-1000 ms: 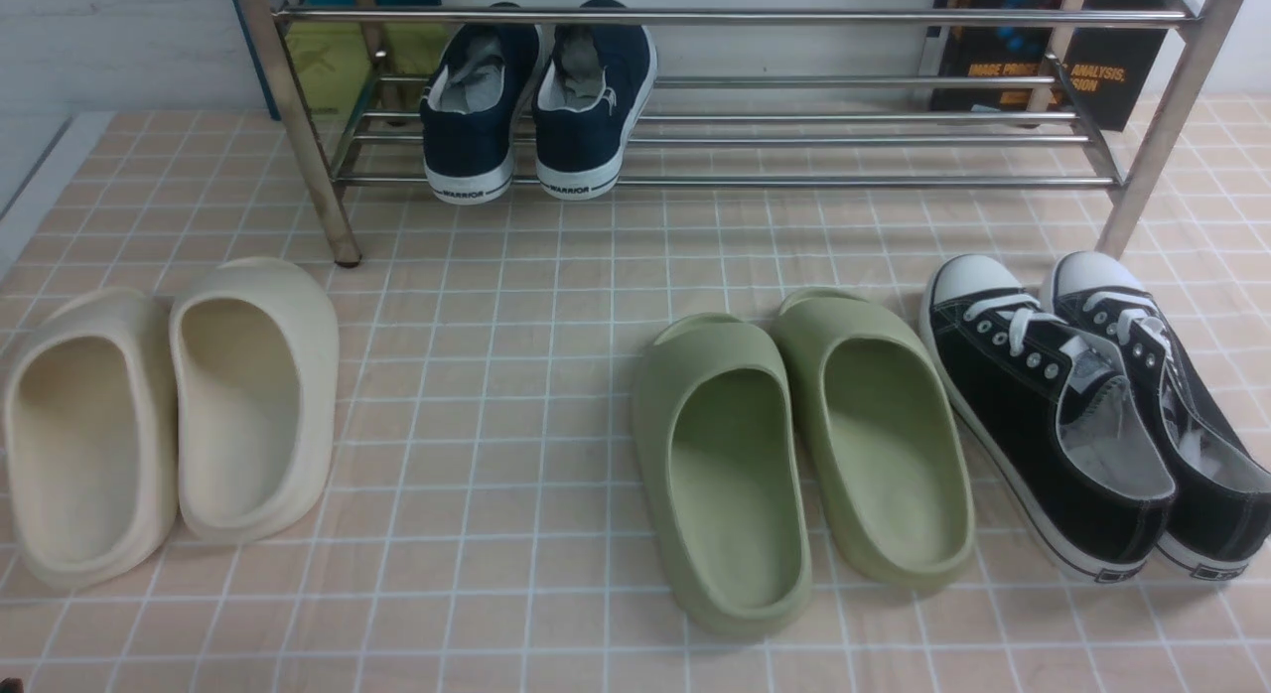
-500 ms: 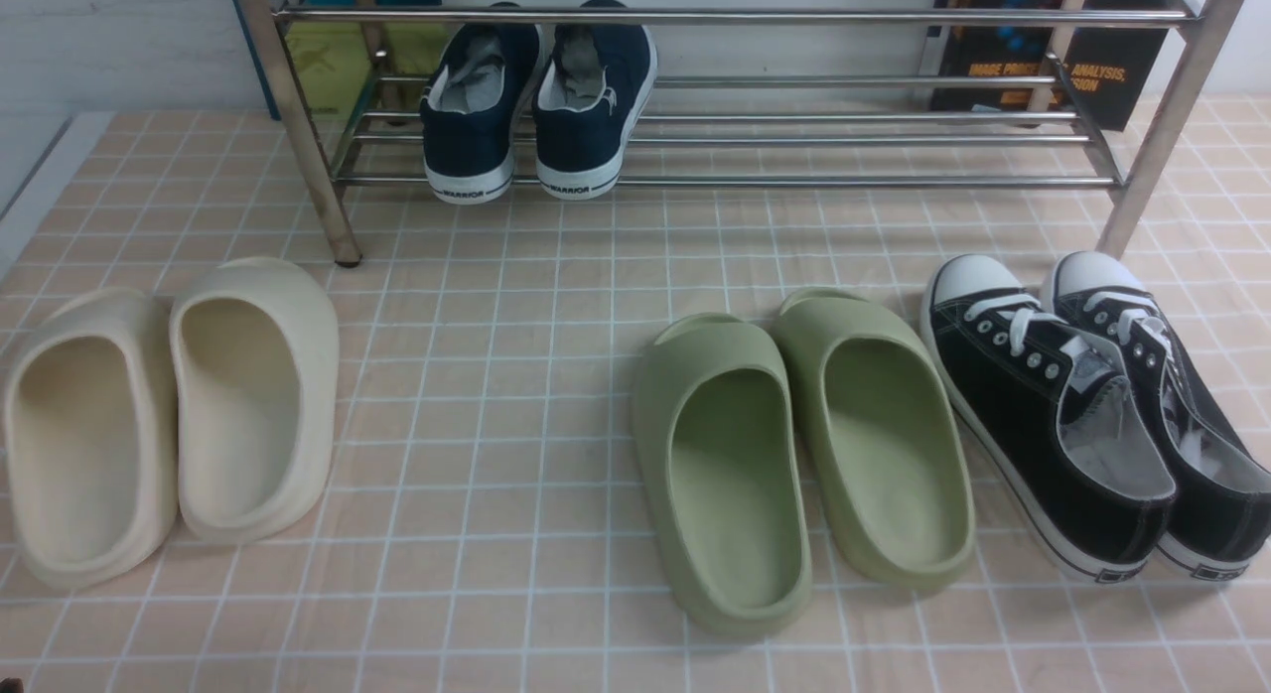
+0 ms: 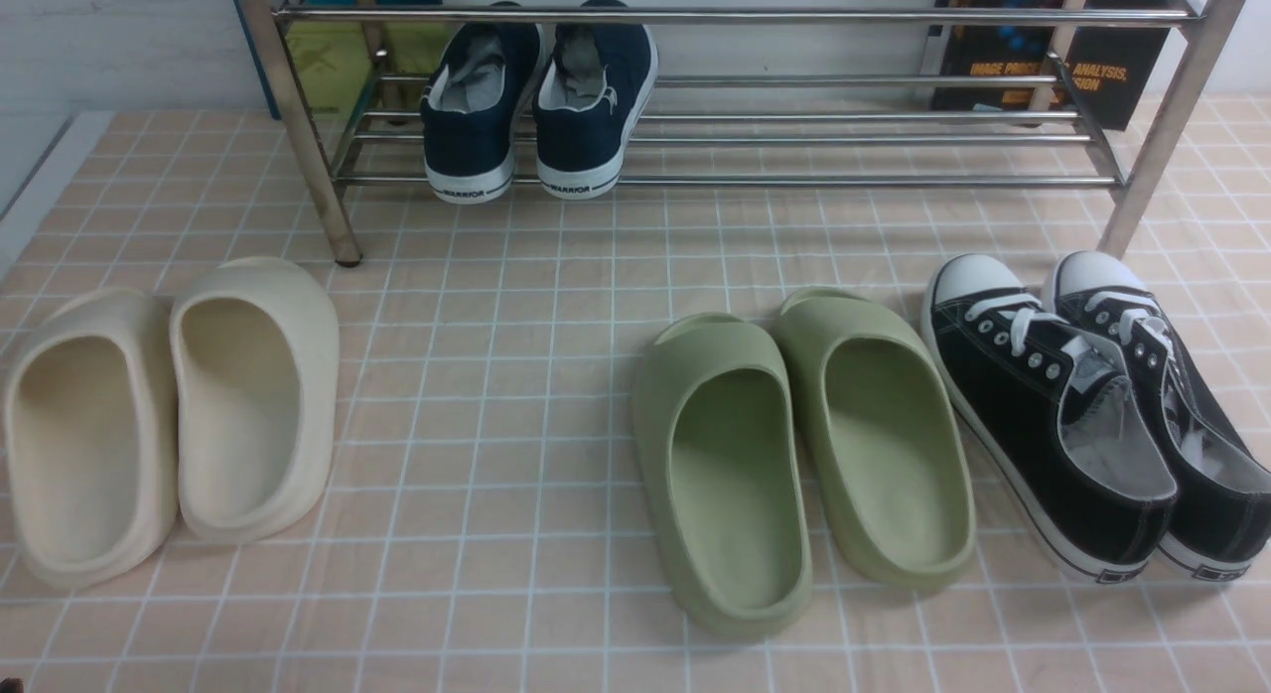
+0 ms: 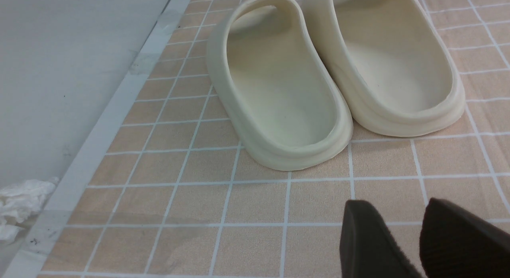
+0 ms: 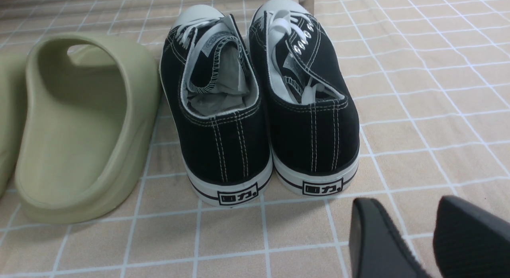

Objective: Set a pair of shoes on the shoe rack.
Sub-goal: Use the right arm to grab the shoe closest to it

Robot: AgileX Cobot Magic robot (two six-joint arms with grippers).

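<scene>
Tiled floor (image 3: 556,306): black sneakers (image 3: 1003,395) outside rack (image 3: 844,181), navy pair (image 3: 581,137) inside.

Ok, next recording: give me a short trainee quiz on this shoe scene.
1. True or false: the black sneakers are already on the rack.
2. Where do the navy sneakers stand? A: beside the black sneakers. B: on the rack's lower shelf. C: on the rack's top shelf.
3. How many pairs stand off the rack?

Key:
1. False, they stand on the floor in front of it.
2. B.
3. Three: black sneakers, green slides, cream slides.
</scene>
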